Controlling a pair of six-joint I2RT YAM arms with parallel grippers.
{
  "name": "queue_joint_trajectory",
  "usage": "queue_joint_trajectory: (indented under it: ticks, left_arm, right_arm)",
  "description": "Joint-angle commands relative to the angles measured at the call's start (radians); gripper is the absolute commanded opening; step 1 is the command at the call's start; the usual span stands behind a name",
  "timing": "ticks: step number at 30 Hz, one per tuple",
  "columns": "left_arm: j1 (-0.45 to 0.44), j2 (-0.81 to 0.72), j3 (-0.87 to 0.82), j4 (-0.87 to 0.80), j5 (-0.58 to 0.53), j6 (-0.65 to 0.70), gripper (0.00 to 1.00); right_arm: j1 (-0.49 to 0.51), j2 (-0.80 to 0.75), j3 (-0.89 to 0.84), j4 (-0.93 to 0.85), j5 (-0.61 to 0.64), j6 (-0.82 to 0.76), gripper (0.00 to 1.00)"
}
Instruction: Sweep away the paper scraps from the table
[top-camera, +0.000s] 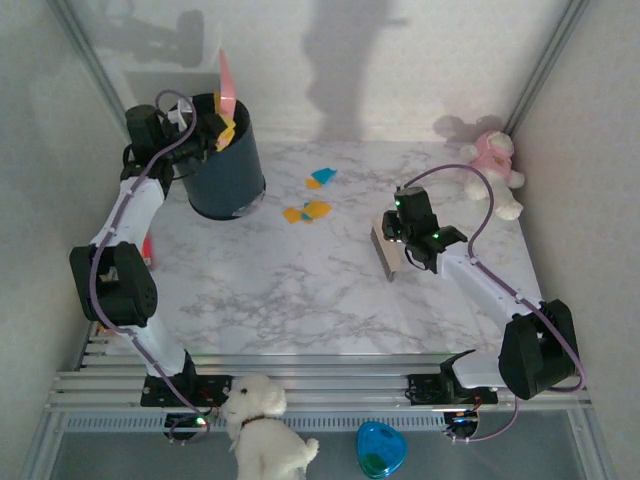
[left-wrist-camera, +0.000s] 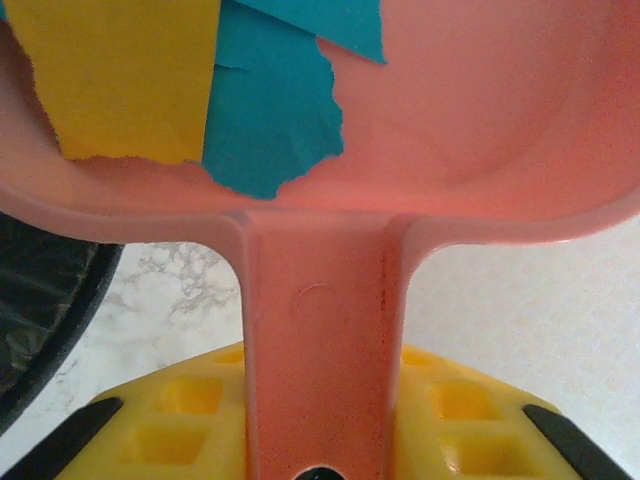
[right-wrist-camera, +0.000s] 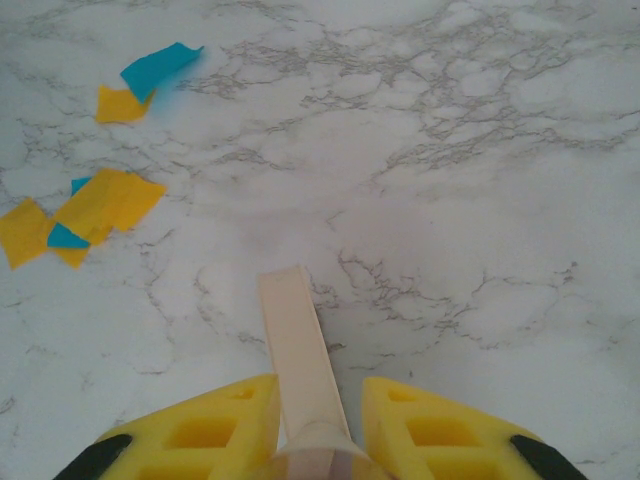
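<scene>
Orange, teal paper scraps (top-camera: 316, 208) on table (top-camera: 300, 290)

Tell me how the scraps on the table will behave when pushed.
The paper scraps lie thin and flat on the smooth table, so they likely slide easily and may flutter. Overlapping ones could separate when pushed.

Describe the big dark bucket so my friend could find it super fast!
Start at the white marble table and look to its far left corner. There sits the dark blue bucket, round and tall, with a pink dustpan tipped over its rim. Unlike the small flat orange and teal paper scraps to its right, it is big and dark.
</scene>
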Motion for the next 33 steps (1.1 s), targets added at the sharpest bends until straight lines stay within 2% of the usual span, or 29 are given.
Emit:
queue_joint_trajectory:
  ticks: [1, 18, 33]
  left_arm:
    - [0.002, -0.013, -0.030, 0.153, -0.018, -0.104, 0.00]
    - [-0.015, -0.027, -0.205, 0.653, -0.084, -0.540, 0.00]
    - [-0.039, -0.048, -0.278, 0.821, -0.150, -0.688, 0.00]
  right_arm:
    - [-0.005, 0.015, 0.021, -0.009, -0.013, 0.006, 0.00]
    - [-0.005, 0.019, 0.024, -0.015, -0.012, 0.001, 0.00]
    - [-0.005, 0.017, 0.018, -0.017, -0.010, 0.003, 0.00]
